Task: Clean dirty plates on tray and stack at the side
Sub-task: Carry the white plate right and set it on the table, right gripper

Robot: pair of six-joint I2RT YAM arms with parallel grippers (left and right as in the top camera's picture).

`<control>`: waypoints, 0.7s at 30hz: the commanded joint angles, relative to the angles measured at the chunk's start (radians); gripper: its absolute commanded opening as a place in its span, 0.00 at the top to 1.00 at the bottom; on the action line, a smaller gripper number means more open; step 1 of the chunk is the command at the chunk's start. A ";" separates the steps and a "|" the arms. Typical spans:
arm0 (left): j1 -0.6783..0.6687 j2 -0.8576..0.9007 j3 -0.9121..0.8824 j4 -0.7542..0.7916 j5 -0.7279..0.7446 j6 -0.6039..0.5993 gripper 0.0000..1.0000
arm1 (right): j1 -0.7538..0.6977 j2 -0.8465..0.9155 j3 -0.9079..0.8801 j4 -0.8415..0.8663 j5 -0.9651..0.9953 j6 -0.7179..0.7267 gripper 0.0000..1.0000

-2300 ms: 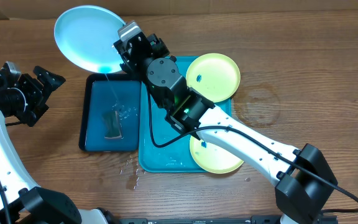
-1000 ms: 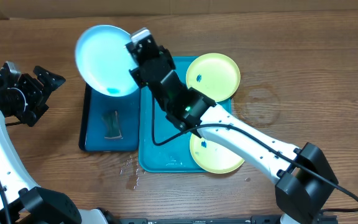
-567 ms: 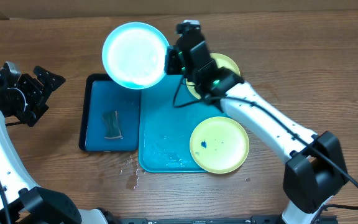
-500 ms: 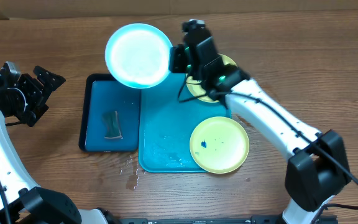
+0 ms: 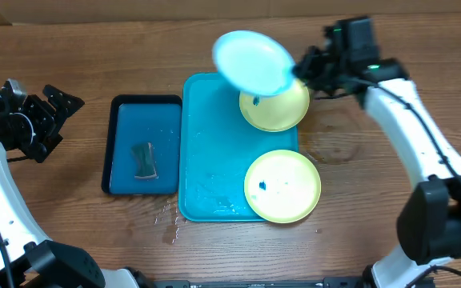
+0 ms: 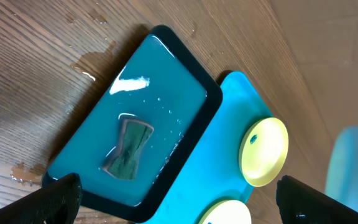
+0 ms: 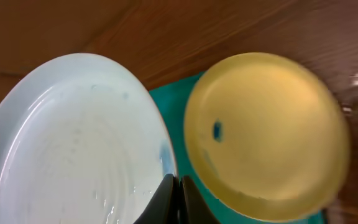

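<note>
A light blue plate [image 5: 253, 62] hangs tilted in the upper centre of the overhead frame, above the top edge of the turquoise tray [image 5: 210, 144]. The right gripper [image 5: 298, 72] pinches it by the right rim. In the right wrist view the 2 fingers are pressed together on the plate's edge at the bottom of the frame. The plate's face shows faint wet streaks and a pale blue tinge near the grip. From overhead it covers the upper left part of a yellow-green plate [image 5: 277, 108].

That plate lies on the tray's upper right corner with its edge over the tray's rim, and it carries 1 small blue smear [image 5: 255, 101] near its left side. A 2nd yellow-green plate [image 5: 282, 186] rests on the tray's lower right corner, also overhanging the rim. It has a blue smear [image 5: 262, 186] left of its centre.

Just beside the tray's left side sits a smaller dark-blue tray [image 5: 126, 108] with a black rim. It holds shallow water and a dark, crumpled cloth or sponge [image 5: 143, 160] near its middle. Water drops [image 5: 169, 220] dot the wooden table [image 5: 374, 240] below the 2 trays.

At the far left of the frame the left gripper [image 5: 58, 124] hovers over bare wood with its fingers spread wide. It holds nothing and is well apart from both trays.
</note>
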 commanded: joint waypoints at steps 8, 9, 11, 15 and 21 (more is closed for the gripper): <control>-0.002 -0.006 0.016 0.001 0.016 0.030 0.00 | -0.323 -0.050 0.025 -0.255 -0.020 -0.016 0.96; -0.002 -0.006 0.016 0.001 0.015 0.031 0.00 | -0.351 -0.050 0.025 -0.288 -0.007 -0.016 0.96; -0.002 -0.006 0.016 0.001 0.016 0.030 0.00 | -0.393 -0.050 0.025 -0.346 0.038 -0.016 0.96; -0.002 -0.006 0.016 0.001 0.016 0.030 0.00 | -0.450 -0.050 0.024 -0.433 0.166 -0.015 0.96; -0.002 -0.006 0.016 0.001 0.016 0.030 0.00 | -0.462 -0.050 -0.004 -0.496 0.269 -0.008 0.96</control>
